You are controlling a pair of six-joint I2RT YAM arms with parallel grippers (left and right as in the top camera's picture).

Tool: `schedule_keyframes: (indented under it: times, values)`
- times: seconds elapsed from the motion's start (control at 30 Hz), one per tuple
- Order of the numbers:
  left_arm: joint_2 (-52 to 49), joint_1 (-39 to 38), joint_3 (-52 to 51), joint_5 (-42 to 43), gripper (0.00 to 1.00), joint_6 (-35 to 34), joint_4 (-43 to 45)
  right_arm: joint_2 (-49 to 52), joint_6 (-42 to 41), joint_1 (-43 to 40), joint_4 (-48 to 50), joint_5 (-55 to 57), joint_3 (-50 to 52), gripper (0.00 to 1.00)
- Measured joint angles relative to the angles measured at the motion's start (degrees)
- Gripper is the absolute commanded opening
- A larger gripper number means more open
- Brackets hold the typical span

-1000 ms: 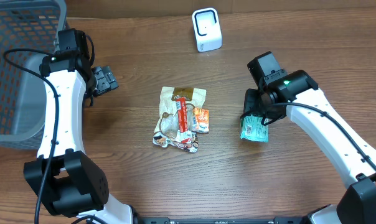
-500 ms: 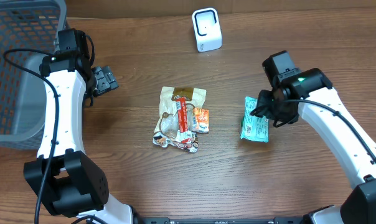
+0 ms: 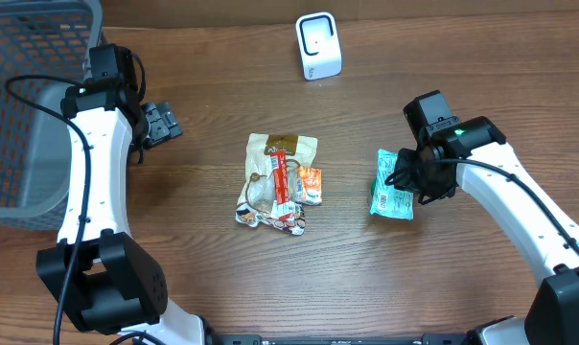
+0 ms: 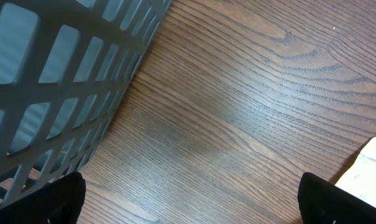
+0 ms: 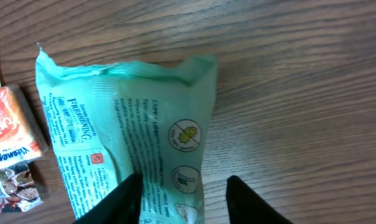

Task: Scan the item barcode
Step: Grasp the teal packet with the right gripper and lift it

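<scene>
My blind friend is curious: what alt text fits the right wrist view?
A crumpled green packet lies on a wooden table, with the right gripper and one black finger over the packet's lower part and the other over bare wood beside it. An orange packet peeks in at left.

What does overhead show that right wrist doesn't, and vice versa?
Only overhead: the scanner, the basket, and the left gripper next to the basket.
Only right wrist: the print and icons on the green packet, and the right gripper with one finger over the packet and the other over bare wood, with a gap beside the packet's edge.
Both: green packet, orange sachet, wood table.
</scene>
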State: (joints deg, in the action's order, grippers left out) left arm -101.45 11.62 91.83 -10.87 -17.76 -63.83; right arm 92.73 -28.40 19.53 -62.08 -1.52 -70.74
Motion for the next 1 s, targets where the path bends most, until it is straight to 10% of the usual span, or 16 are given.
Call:
schedule_keyframes:
  times: [0.1, 1.0]
  values:
    - [0.0, 0.0, 0.0, -0.02, 1.0, 0.0, 0.02, 0.0, -0.11, 0.04, 0.63, -0.74, 0.09, 0.04]
    - [0.0, 0.0, 0.0, 0.0, 1.0, 0.0, 0.0, -3.26, 4.61, 9.18, 14.29, -14.01, -0.15, 0.04]
